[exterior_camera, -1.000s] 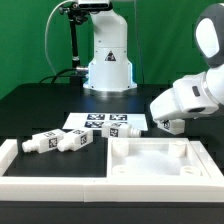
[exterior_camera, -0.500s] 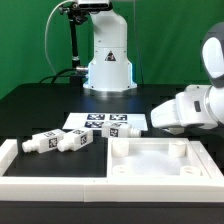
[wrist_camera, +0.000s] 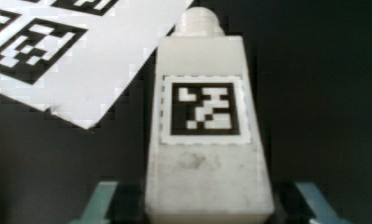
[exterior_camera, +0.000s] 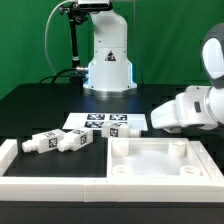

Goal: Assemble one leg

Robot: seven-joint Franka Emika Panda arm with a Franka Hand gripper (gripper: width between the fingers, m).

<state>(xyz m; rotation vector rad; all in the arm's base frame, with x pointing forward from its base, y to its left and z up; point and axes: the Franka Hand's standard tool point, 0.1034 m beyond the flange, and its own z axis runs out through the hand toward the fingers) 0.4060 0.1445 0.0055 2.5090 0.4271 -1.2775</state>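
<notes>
In the wrist view a white leg (wrist_camera: 208, 120) with a black-and-white tag lies on the black table, its narrow end pointing away beside the marker board (wrist_camera: 58, 50). My gripper (wrist_camera: 204, 203) has closed on the leg's thick end. Its fingers (wrist_camera: 108, 203) stand on either side of the leg. In the exterior view the arm's white hand (exterior_camera: 175, 110) hangs low at the exterior view's right and hides this leg and the fingertips. Two more legs (exterior_camera: 66, 142) lie side by side at the exterior view's left, and a third lies by the marker board.
The large white square panel with raised rim (exterior_camera: 160, 172) lies in front of the hand. A white wall (exterior_camera: 20, 160) runs along the front left. The marker board (exterior_camera: 105, 123) lies mid-table. The robot base (exterior_camera: 108, 60) stands behind it.
One second ago the hand was higher and tilted, with the leg's tagged end showing under it. It has since dropped and turned level over the table. It has not moved in the last half second.
</notes>
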